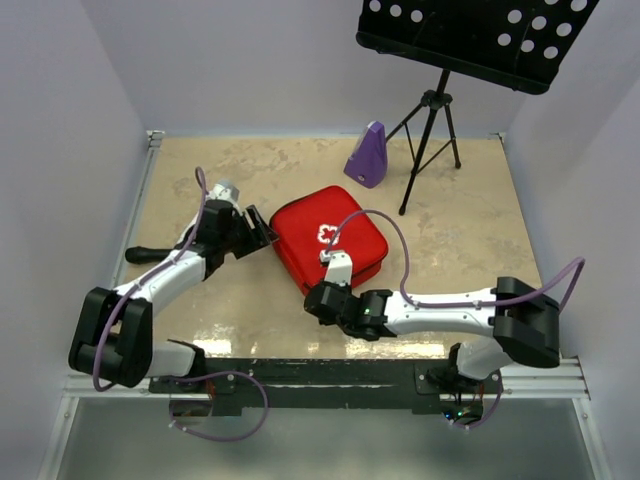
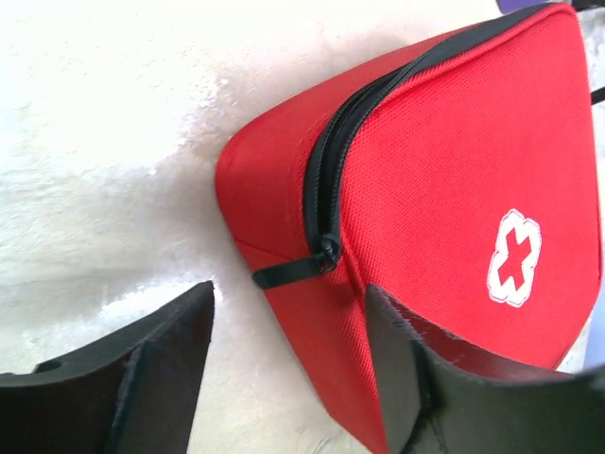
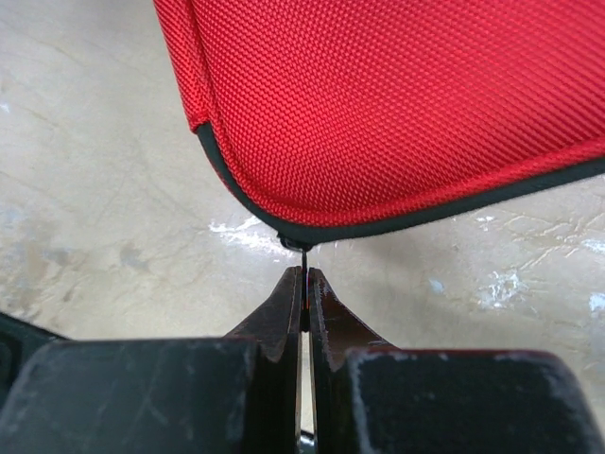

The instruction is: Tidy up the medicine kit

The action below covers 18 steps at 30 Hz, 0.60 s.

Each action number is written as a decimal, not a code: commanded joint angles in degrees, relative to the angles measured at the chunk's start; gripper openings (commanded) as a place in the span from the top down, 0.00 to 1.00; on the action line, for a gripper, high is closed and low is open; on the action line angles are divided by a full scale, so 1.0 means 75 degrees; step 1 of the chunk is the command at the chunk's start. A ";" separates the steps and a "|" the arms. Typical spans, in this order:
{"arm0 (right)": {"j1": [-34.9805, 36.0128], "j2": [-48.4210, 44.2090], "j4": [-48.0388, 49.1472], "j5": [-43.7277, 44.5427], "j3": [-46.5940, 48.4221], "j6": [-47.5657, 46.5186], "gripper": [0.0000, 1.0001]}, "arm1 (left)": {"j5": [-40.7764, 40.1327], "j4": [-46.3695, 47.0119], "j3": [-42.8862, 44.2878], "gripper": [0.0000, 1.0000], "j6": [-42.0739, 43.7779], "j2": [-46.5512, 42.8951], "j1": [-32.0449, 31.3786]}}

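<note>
The medicine kit (image 1: pixel 330 238) is a red zip case with a white cross, lying shut in the middle of the table. My left gripper (image 1: pixel 262 232) is at its left corner and stands open (image 2: pixel 288 312). The kit's corner (image 2: pixel 454 189) and a black zipper pull (image 2: pixel 288 271) sit between and just beyond the fingers, with the right-hand finger (image 2: pixel 397 359) against the red fabric. My right gripper (image 1: pixel 318 300) is at the kit's near edge (image 3: pixel 397 104). It is shut (image 3: pixel 304 274) on a thin zipper pull (image 3: pixel 304 251) that hangs from the black piping.
A purple metronome-shaped object (image 1: pixel 367 155) stands behind the kit. A black music stand (image 1: pixel 430 140) rises at the back right. A dark handle-like thing (image 1: pixel 140 255) lies by the left wall. White walls close in the table on three sides.
</note>
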 commanded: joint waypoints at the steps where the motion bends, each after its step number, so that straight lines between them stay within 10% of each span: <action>1: 0.0050 0.0904 -0.0509 -0.0163 0.0452 -0.0593 1.00 | -0.0096 -0.0499 -0.0037 0.29 0.0208 -0.0645 0.0061; 13: 0.0109 0.3753 -0.0590 0.0130 0.4495 -0.2845 1.00 | -0.0004 -0.1825 -0.0483 0.24 0.0315 -0.2475 0.0096; 18: 0.0121 0.3439 -0.0310 -0.0104 0.3925 -0.2460 1.00 | 0.0806 -0.0830 -0.0730 0.22 0.0009 -0.2114 -0.0091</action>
